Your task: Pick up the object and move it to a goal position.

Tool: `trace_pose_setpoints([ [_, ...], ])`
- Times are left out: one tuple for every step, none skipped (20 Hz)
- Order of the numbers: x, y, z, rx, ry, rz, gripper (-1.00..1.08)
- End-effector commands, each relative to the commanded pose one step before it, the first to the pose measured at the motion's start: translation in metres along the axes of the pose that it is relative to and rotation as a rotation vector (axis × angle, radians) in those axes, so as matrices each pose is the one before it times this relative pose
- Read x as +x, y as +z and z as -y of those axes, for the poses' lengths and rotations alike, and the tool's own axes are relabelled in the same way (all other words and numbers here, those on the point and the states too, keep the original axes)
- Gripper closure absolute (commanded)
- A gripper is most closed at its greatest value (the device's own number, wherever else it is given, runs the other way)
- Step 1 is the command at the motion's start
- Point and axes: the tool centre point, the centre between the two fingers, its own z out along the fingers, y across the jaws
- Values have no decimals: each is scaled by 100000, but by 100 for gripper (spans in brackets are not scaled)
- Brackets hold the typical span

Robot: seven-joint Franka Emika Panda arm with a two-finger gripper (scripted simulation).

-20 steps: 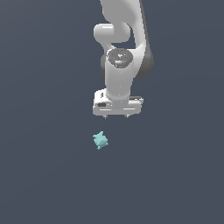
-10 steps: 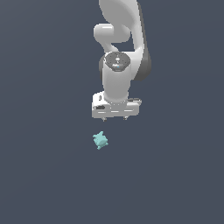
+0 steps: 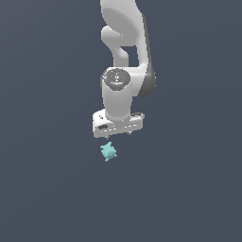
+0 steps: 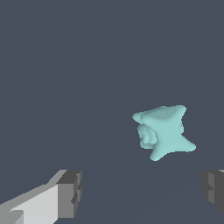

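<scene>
The object [image 3: 108,151] is a tiny pale teal, knobbly star-like lump lying on the dark grey floor. In the exterior view it sits just below the white hand of my arm, slightly to the exterior view's left. My gripper [image 3: 119,136] hangs close above it, its short fingertips barely showing under the hand. In the wrist view the object [image 4: 164,131] lies ahead of the two dark fingertips [image 4: 70,192], which stand wide apart with nothing between them. My gripper [image 4: 142,190] is open and empty.
A plain dark grey floor [image 3: 47,189] fills both views. The white arm [image 3: 125,56] rises toward the top of the exterior view. No other object shows.
The gripper has come down and toward the exterior view's left, closing most of the gap to the object. The object has not moved.
</scene>
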Motion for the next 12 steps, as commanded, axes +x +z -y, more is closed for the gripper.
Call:
trace_pose_setpoints([
  [397, 976, -1055, -93, -5099, -470, -92],
  [133, 402, -433, -37, -2103, -208, -92],
  [112, 387, -415, -35, -2004, -201, -92],
  [91, 369, -396, -34, -1892, -191, -92],
  [73, 350, -374, -32, -1783, -182, -92],
  [57, 331, -352, -31, -1672, -172, -92],
  [44, 312, -330, -29, -1563, -163, -92],
  [32, 292, -306, -28, -1455, -153, -92],
  [22, 271, -284, -26, -1345, -143, -92],
  [14, 251, -261, -25, -1236, -132, -92],
  [7, 230, -238, -23, -1128, -121, -92],
  [2, 209, -216, -21, -1018, -110, -92],
])
